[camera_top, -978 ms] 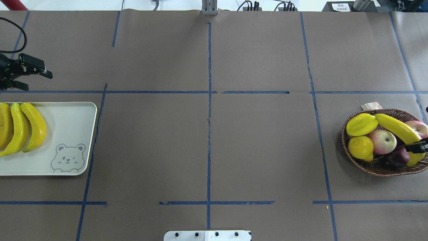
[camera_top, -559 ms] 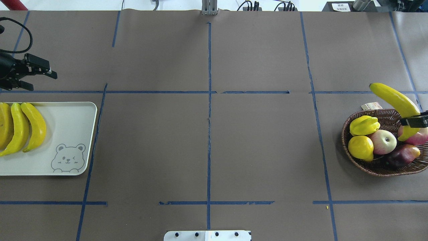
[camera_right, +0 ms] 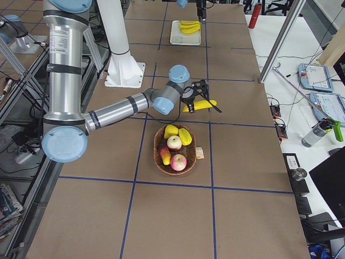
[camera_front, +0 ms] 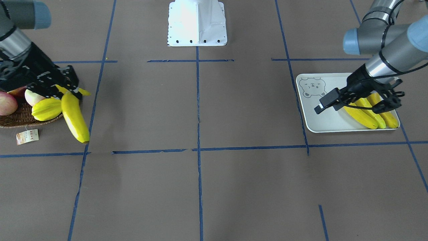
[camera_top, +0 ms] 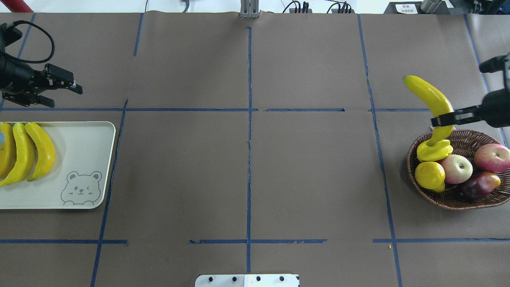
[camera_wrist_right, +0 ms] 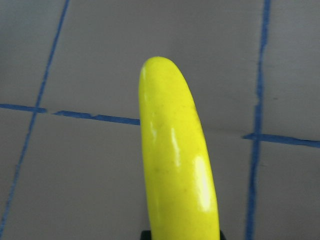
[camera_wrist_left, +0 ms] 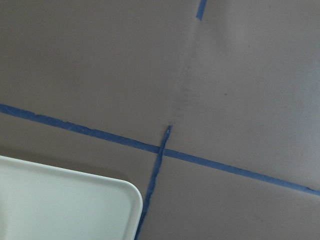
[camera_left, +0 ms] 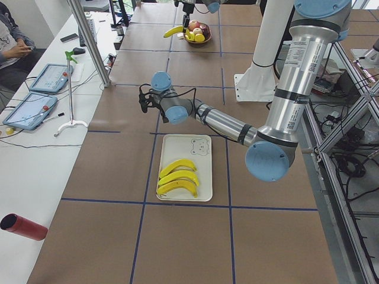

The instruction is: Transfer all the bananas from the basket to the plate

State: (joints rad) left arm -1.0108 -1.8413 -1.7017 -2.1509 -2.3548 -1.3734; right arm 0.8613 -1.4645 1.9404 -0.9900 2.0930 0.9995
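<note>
A glossy yellow banana (camera_top: 428, 95) hangs in the air above the far left rim of the dark wicker basket (camera_top: 450, 201), with my right gripper (camera_top: 440, 119) shut on it. The middle of the right wrist view is filled by this banana (camera_wrist_right: 177, 160). From the front the same banana (camera_front: 75, 117) points down beside the basket. Three bananas (camera_top: 40, 151) lie side by side at the left end of the pale bear-face plate (camera_top: 79, 151). My left gripper (camera_top: 67, 98) stands open and empty just beyond the plate's far edge.
In the basket lie a starfruit (camera_top: 434, 150), a lemon (camera_top: 429, 175), two apples (camera_top: 455, 168) and a dark purple fruit (camera_top: 478, 185). A paper tag (camera_front: 27, 136) lies by the basket. Blue tape lines cross the brown table. The robot's white base (camera_top: 247, 280) sits at the near edge.
My right gripper lifted the banana out of the basket and carried it up and leftward. The left gripper drifted slightly right, still open.
</note>
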